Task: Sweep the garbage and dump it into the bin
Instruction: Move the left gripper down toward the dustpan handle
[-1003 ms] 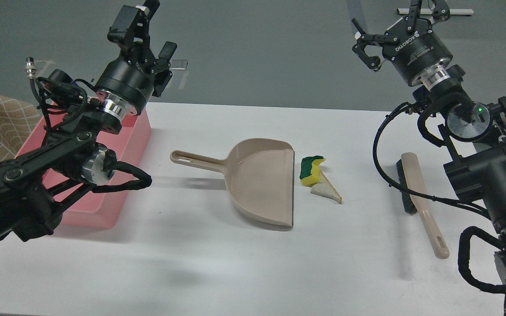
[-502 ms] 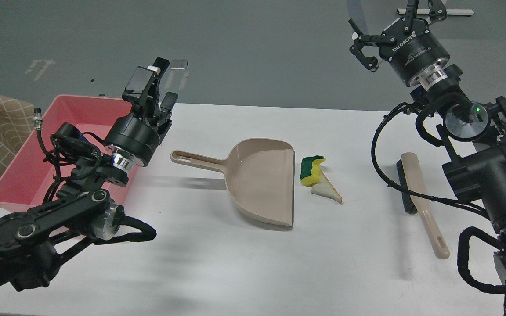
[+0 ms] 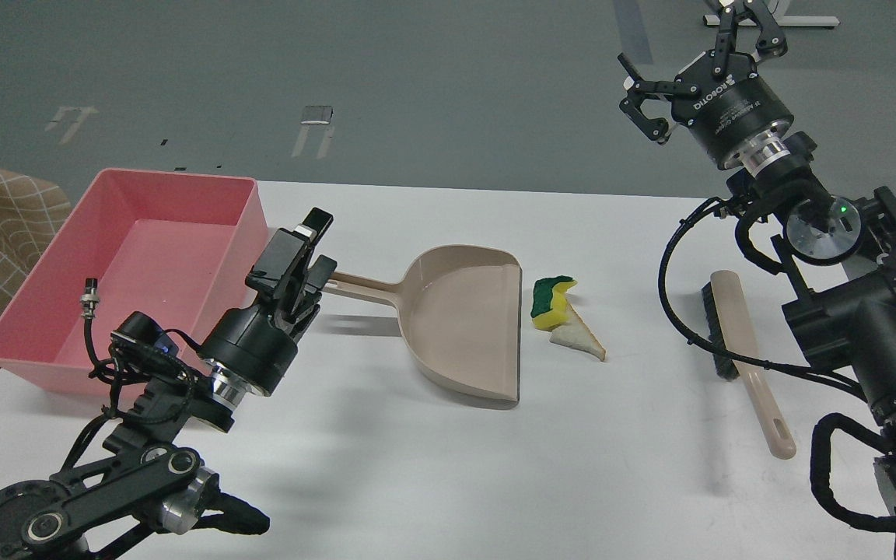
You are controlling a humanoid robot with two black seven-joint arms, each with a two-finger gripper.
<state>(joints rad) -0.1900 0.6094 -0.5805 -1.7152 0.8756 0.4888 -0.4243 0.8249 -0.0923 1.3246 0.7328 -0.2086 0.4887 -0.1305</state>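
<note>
White table (image 3: 432, 467) seen from above and behind, with two black arms reaching in from the lower corners. At centre, a beige dustpan (image 3: 460, 323), lying flat with its open lip facing right and its handle (image 3: 362, 284) pointing left. Just beside that lip, touching or nearly so, the garbage: a wavy yellow sponge piece (image 3: 551, 302) with a green layer, and against its lower edge a white triangular slice (image 3: 579, 340) with a tan crust. Placed that way, presumably, for a short push leftward to carry both scraps into the pan. Further right, well apart from the scraps, a beige hand brush (image 3: 743, 354) lying flat, bristles toward the dustpan, handle trailing toward the near edge, within reach of the right arm. At far left, near the handle end of the pan, the pink bin (image 3: 239, 227), shallow, rimmed and showing nothing inside, so probably positioned for a short tip from the pan. Left gripper (image 3: 314, 250) raised well above the table, toward the tip of the dustpan handle, fingers dark and overlapping, so cannot tell whether spread or pressed together, but not touching the handle; apparently lined up to take it. Right gripper (image 3: 708, 47) raised high above the far right table edge, jaws spread wide, holding nothing, the brush below untouched. Sweeping not yet begun, by the look of things.
</note>
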